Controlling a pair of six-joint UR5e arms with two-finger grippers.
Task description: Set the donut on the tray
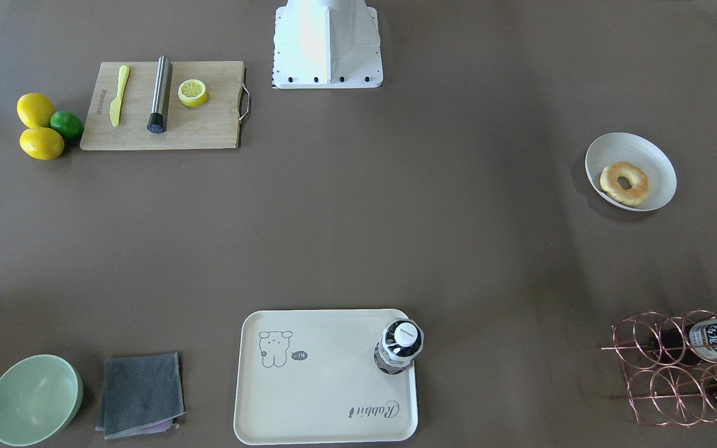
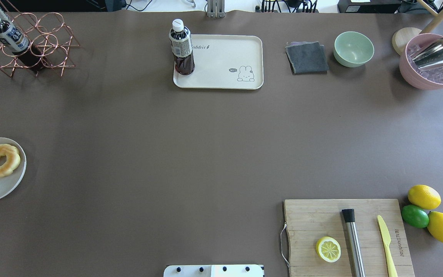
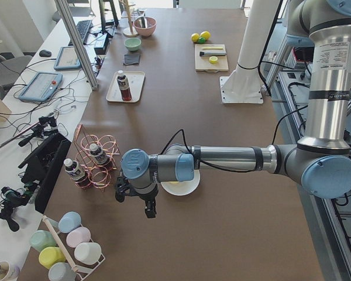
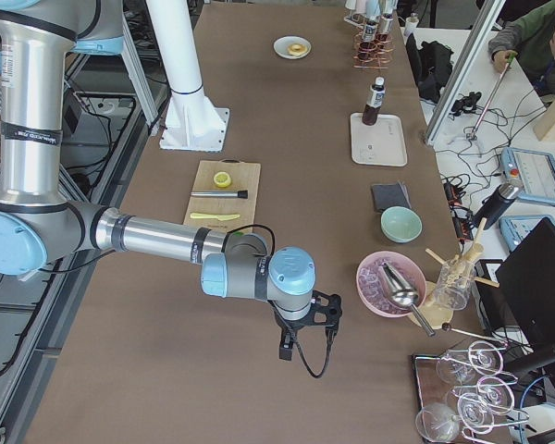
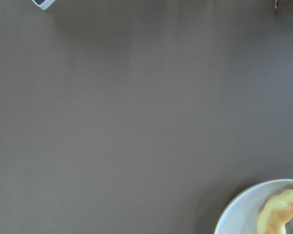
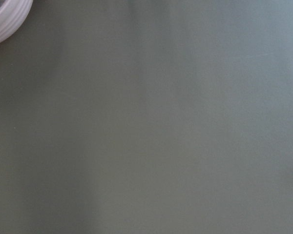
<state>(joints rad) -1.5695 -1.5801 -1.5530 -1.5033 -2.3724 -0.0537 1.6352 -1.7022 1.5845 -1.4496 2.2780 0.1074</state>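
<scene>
Risks, taken from the robot's side outward. The left gripper hangs over the bench's left end, near the round white bowl. The right gripper hangs over the right end. Both appear only in the side views, so it cannot be told whether their fingers are apart or together. The donut lies in that bowl at the left edge, about midway between the near and far edges, resting against the bowl's outer side. A pinch there may scrape the sloping wall, push the light bowl along, or squash the ring so it slips. Farther out, the tray sits at the middle of the far edge. A tall dark bottle stands on its near-left corner, on the side the donut would come from, so a low carry could topple it. The donut is a golden-yellow ring, browner on top, with a small centre hole and a lumpy outline.
</scene>
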